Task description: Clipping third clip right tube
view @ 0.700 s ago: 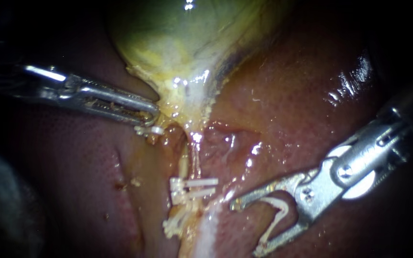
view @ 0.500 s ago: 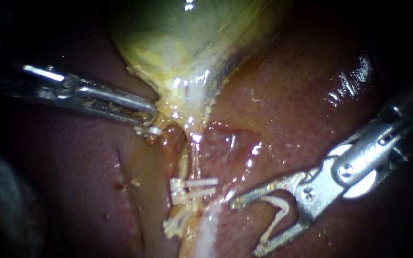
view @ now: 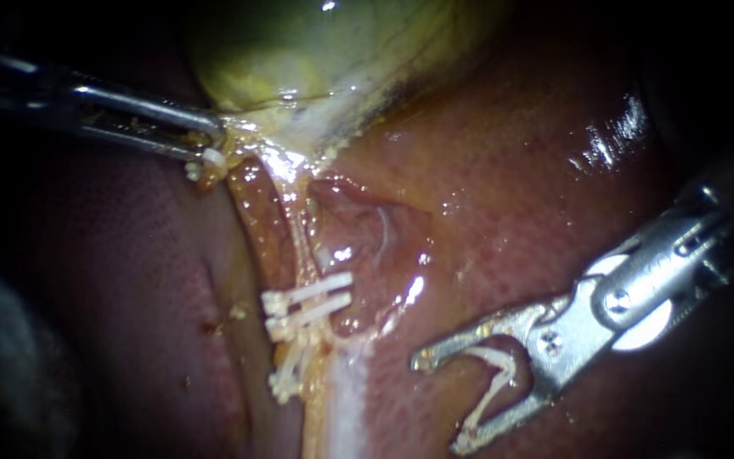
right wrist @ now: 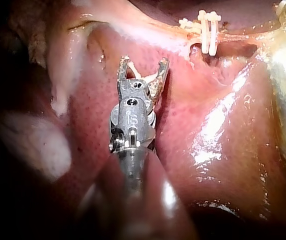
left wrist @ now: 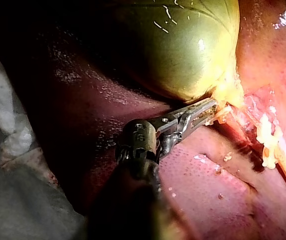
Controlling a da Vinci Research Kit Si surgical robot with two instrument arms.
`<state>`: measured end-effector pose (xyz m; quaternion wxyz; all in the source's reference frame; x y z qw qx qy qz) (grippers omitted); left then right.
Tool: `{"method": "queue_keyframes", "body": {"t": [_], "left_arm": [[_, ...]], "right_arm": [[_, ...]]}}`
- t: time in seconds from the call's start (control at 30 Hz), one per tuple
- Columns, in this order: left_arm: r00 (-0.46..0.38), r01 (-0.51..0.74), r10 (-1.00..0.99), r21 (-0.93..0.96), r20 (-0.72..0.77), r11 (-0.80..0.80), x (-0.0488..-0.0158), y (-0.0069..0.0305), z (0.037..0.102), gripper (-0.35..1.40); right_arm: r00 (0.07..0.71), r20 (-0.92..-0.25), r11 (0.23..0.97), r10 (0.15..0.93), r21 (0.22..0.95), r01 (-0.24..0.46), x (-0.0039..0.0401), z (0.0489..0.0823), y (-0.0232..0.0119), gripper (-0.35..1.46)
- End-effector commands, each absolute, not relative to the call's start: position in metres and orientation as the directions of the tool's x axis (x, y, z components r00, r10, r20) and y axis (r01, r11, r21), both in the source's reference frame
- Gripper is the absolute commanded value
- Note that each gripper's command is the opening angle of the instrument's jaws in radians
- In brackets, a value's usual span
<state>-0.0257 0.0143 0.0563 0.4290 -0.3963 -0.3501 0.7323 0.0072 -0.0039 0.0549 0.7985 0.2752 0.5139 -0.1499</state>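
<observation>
Around the clips [view: 312, 291], wet red liver [view: 511, 195] glistens below the gallbladder [view: 324, 51].

Gallbladder [view: 324, 51] yellow-green, dark-veined; liver [view: 511, 187] glossy red-brown, finely speckled; tube clips [view: 307, 299] white; loaded clip [view: 493, 384] white.

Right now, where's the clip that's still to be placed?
Endoscope view, lower right: the open clip sits between the jaws of my right instrument, over the liver, to the right of the placed clips.
</observation>
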Motion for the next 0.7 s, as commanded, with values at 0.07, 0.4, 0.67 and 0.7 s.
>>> {"method": "queue_keyframes", "body": {"t": [0.07, 0.4, 0.67, 0.7], "left_arm": [[-0.316, -0.354, 0.906, -0.851, -0.282, -0.388, -0.0259, 0.0140, 0.0564, -0.35], [-0.314, -0.357, 0.906, -0.850, -0.282, -0.388, -0.0261, 0.0137, 0.0564, -0.35], [-0.313, -0.358, 0.907, -0.849, -0.282, -0.388, -0.0262, 0.0136, 0.0564, -0.35], [-0.313, -0.358, 0.907, -0.849, -0.282, -0.388, -0.0262, 0.0135, 0.0563, -0.35]], "right_arm": [[0.411, -0.908, 0.820, 0.078, 0.293, 0.492, 0.0073, 0.0545, -0.0032, 0.50], [0.478, -0.692, 0.717, 0.542, 0.677, 0.167, 0.0090, 0.0530, 0.0022, 0.48], [0.455, -0.476, 0.549, 0.752, 0.835, -0.035, 0.0111, 0.0557, 0.0038, 0.49], [0.446, -0.455, 0.530, 0.770, 0.847, -0.051, 0.0115, 0.0560, 0.0040, 0.49]]}}
